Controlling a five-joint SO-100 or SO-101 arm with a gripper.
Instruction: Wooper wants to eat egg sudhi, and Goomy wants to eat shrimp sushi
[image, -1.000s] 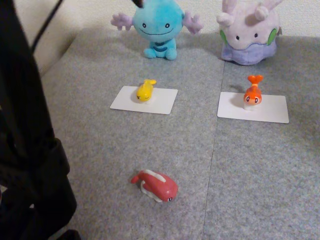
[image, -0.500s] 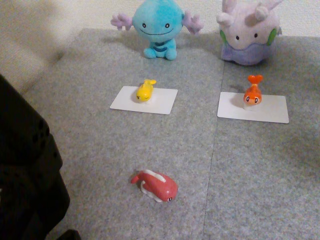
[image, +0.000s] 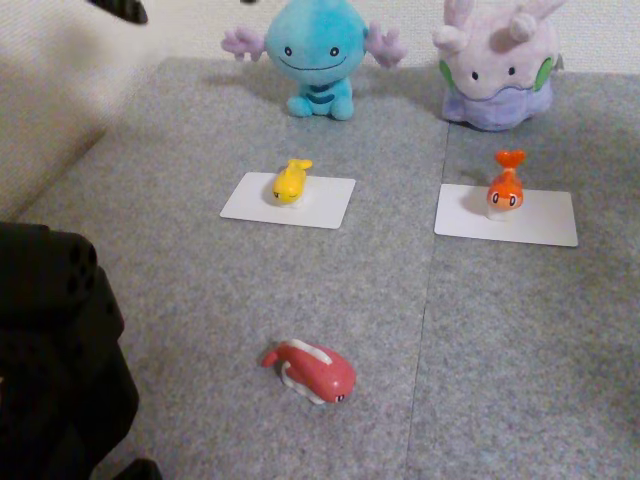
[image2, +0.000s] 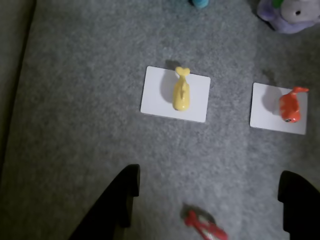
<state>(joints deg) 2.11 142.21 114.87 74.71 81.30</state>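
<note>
Since a second ago, my arm has moved sideways; my fingers hang spread, empty. Egg sudhi rests before Wooper; shrimp sushi before Goomy.

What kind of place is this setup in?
Probably a room at home, a play-style tabletop or floor: grey carpet tiles, plush toys Wooper and Goomy, and toy sushi on white cards.
</note>
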